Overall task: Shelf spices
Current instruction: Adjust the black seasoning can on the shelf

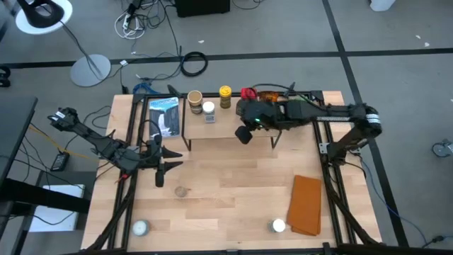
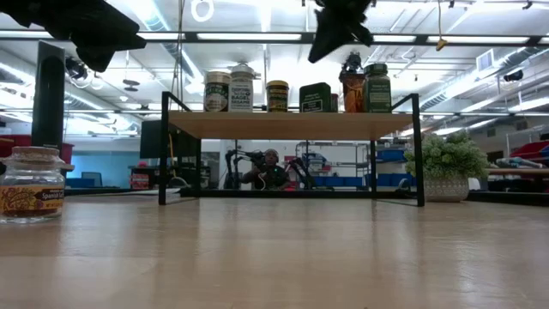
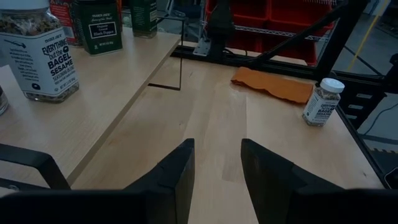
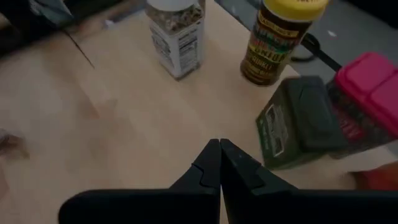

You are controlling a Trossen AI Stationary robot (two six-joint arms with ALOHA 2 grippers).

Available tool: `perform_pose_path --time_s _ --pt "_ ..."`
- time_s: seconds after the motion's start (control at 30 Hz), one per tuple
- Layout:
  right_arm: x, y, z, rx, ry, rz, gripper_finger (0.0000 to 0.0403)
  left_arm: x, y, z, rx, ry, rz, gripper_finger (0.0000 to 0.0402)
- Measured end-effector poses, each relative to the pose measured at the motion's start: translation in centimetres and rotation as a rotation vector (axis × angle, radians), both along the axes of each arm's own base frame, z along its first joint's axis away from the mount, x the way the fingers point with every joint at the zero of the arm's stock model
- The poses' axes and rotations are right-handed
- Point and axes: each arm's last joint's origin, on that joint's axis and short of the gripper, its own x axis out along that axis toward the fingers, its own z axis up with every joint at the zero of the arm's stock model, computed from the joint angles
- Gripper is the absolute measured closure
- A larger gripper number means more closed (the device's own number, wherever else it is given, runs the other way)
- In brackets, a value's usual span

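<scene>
The light-wood shelf (image 1: pixel 233 126) on black legs stands at the table's far side, and several spices stand on its board (image 2: pixel 292 124). They include a white-lidded jar (image 4: pixel 177 34), a yellow-lidded jar (image 4: pixel 283 37), a dark green tin (image 4: pixel 298 121) and a red-lidded one (image 4: pixel 373 81). My right gripper (image 4: pixel 219 163) is shut and hovers over the shelf's near edge (image 1: pixel 244 134), touching nothing. My left gripper (image 3: pixel 217 168) is open above the table's left part (image 1: pixel 159 173). A brown-lidded jar (image 2: pixel 33 184) stands on the table near it (image 1: pixel 182 191).
Two white-lidded jars stand by the near edge, one on the left (image 1: pixel 140 227) and one on the right (image 1: pixel 278 225), next to an orange-brown folded cloth (image 1: pixel 306 205). A blue-and-white package (image 1: pixel 164 115) lies left of the shelf. A green plant (image 2: pixel 446 163) shows beyond.
</scene>
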Motion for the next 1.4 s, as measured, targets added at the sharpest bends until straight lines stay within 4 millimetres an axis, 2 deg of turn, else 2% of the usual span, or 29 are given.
perform_pose_path --time_s 0.17,0.27,0.4,0.57,0.8,0.93,1.4 --pt "2.3 -2.2 2.2 0.008 0.111 -0.055 0.0403 0.0 0.0 0.0 0.001 0.002 0.0 0.0266" --pt "3.7 -3.7 2.8 0.016 0.128 -0.055 0.0403 0.0 0.0 0.0 0.001 0.003 0.001 0.0266" --pt "4.9 -5.6 2.7 0.02 0.137 -0.06 0.0403 0.0 0.0 0.0 0.001 0.004 0.0 0.0266" --pt "4.9 -7.5 1.8 0.051 0.175 -0.13 0.0403 0.0 0.0 -0.1 0.003 0.006 0.001 0.0266" --pt "4.5 -8.1 1.7 0.042 0.193 -0.146 0.0403 0.0 0.0 -0.1 0.008 0.007 0.0 0.0266" --pt "4.6 -8.6 0.9 0.051 0.239 -0.154 0.0403 0.0 0.0 -0.1 0.008 0.007 0.0 0.0266" --pt "4.7 -8.0 0.4 0.067 0.284 -0.13 0.0403 0.0 0.0 -0.1 0.008 0.006 0.0 0.0266"
